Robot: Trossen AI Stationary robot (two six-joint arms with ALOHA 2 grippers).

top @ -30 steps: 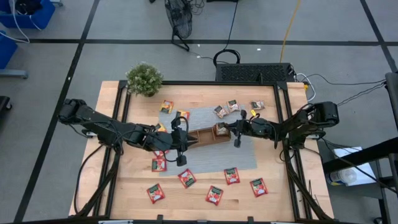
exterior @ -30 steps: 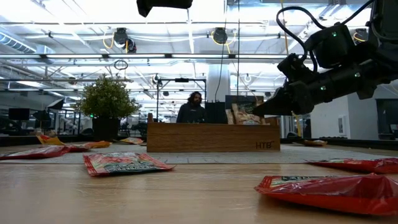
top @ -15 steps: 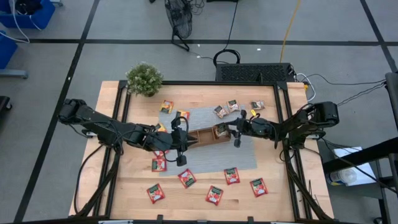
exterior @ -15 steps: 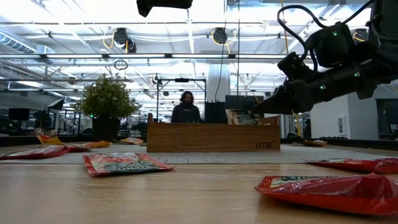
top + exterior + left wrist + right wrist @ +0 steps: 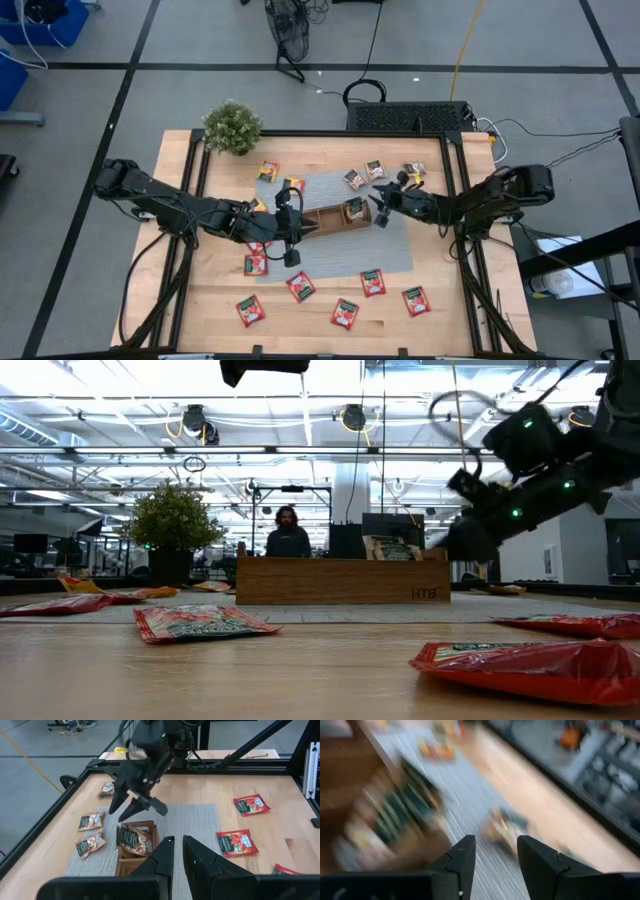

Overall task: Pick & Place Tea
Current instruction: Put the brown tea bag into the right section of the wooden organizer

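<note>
Low view, nearest: red flat tea sachets (image 5: 530, 665) lie on the wooden surface (image 5: 300, 680), one cut off at the frame edge. Beyond, the brown wooden tray (image 5: 335, 217) holds a grey-brown sachet (image 5: 354, 208) in its right end compartment. Right gripper (image 5: 381, 201) hovers beside it, fingers parted, empty. Left gripper (image 5: 293, 233), near the tray's other end: fingers nearly together, nothing seen between them. Right wrist view blurred.
</note>
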